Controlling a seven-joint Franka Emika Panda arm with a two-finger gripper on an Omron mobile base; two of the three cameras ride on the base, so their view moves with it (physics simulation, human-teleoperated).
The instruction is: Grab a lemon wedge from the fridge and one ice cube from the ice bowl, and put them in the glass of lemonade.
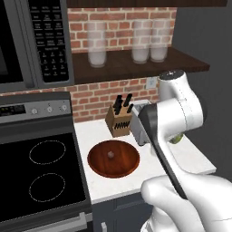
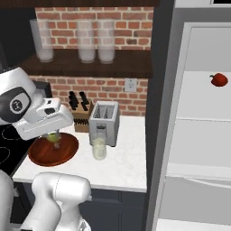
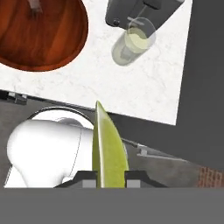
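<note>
While the left base view hides it behind the arm, the hand view shows the gripper clamped on the yellow-green curved lemon wedge, above the counter edge, near the short clear glass of lemonade.

The ice bowl is seen from behind-left and behind-right by base cameras, and from directly above by the hand camera.

No legible text anywhere; keypad markings on the microwave too blurred to read.
</note>
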